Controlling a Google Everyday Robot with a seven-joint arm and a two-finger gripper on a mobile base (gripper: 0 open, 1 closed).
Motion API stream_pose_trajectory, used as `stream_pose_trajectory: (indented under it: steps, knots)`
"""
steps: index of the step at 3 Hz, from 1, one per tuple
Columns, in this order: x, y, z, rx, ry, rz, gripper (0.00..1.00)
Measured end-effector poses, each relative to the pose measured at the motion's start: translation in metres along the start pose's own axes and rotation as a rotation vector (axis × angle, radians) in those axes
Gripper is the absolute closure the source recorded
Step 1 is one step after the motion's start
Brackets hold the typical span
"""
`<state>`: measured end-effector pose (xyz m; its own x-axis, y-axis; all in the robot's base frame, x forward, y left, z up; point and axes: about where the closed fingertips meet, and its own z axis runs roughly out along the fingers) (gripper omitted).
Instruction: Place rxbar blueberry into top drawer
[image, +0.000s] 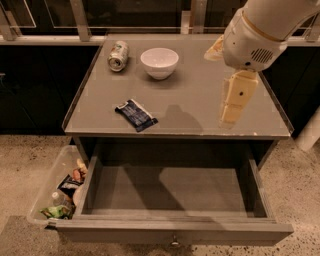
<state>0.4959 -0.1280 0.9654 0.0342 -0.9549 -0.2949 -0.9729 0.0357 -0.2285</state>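
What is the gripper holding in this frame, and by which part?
Nothing. The gripper hangs above the right side of the table, while the rxbar blueberry lies flat on it near the front left, well apart from the gripper.

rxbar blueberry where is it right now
Camera view: the rxbar blueberry lies on the tabletop, front left, between the white bowl and the open top drawer. The gripper hangs over the tabletop's right side, apart from it.

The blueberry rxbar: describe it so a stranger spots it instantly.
On the grey tabletop above the open drawer, look near the front edge, left of the cream gripper. The rxbar blueberry is the only flat navy wrapper; the white bowl and drink can sit behind.
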Motion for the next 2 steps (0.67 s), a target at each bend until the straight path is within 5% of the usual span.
stream_pose_trajectory:
  steps: [1, 2]
  knots:
    - [-0.0259, -0.0167, 0.0175, -0.025, -0.027, -0.082, 0.00]
    - [-0.0260, -0.0167, 0.0175, -0.025, -0.027, -0.082, 0.00]
